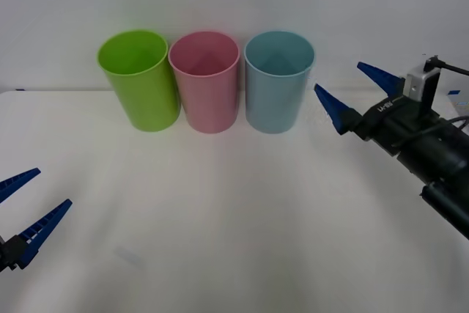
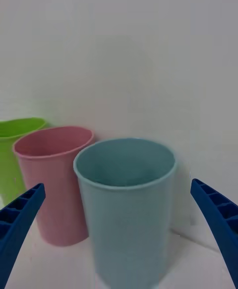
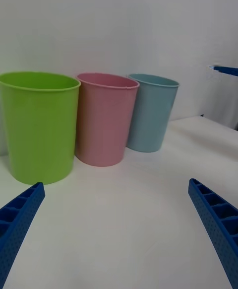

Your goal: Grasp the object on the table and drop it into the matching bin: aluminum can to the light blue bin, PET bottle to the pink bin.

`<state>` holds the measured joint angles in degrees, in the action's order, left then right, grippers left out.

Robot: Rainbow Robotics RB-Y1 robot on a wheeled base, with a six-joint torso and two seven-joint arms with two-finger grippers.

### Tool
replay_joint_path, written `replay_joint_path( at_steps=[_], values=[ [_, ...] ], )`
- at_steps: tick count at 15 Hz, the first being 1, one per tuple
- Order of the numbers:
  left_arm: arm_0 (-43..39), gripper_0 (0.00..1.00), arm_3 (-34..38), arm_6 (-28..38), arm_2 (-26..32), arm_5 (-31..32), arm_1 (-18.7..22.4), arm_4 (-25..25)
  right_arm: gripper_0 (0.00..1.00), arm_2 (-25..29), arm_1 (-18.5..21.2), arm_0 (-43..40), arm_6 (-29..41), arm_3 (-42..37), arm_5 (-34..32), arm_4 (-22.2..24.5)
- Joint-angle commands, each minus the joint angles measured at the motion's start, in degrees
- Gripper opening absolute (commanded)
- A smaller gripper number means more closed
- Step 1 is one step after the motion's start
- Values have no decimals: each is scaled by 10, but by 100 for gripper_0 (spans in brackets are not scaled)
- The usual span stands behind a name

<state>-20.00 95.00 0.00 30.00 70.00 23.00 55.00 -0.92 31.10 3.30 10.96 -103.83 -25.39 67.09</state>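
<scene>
- Three cups stand in a row at the far side of the table [image 1: 234, 218], close against the wall: a lime green cup [image 1: 139, 78] on the left, the pink bin [image 1: 205, 80] in the middle and the light blue bin [image 1: 278, 80] on the right. Their mouths face up, which suits dropping something in from above.
- The right gripper [image 1: 359, 93] is raised just right of the light blue bin, near rim height, pointing toward it. Its fingers are spread wide and nothing sits between them. In its wrist view the light blue bin [image 2: 126, 204] stands straight ahead between the fingertips.
- No can lies on the table in the front view, and I cannot see into the light blue bin well enough to tell whether it is inside; given the empty gripper beside that bin, the drop may already be made.
- The left gripper [image 1: 26, 210] waits raised at the near left edge, fingers spread, holding nothing, well apart from the cups.
</scene>
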Motion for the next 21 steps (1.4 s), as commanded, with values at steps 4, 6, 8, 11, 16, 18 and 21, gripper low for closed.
replay_joint_path(
  at_steps=[4,6,8,11,16,18,21],
  values=[
    [0,100,0,0,0,0,0,0,100,81,3,-148,-28,-60,-81,-15],
    [0,100,0,0,0,0,0,0,100,116,-15,-184,-42,-60,-128,-15],
    [0,100,0,0,0,0,0,0,100,147,-34,-214,-93,-60,-161,-16],
    [0,100,0,0,0,0,0,0,100,181,-49,-263,-145,-60,-206,-28],
    [0,100,0,0,0,0,0,0,100,217,-59,-337,-213,-60,-246,-77],
    [0,100,0,0,0,0,0,0,100,231,-58,-364,-225,-60,-258,-97],
    [0,100,0,0,0,0,0,0,100,247,-59,-390,-233,-59,-275,-106]
  ],
)
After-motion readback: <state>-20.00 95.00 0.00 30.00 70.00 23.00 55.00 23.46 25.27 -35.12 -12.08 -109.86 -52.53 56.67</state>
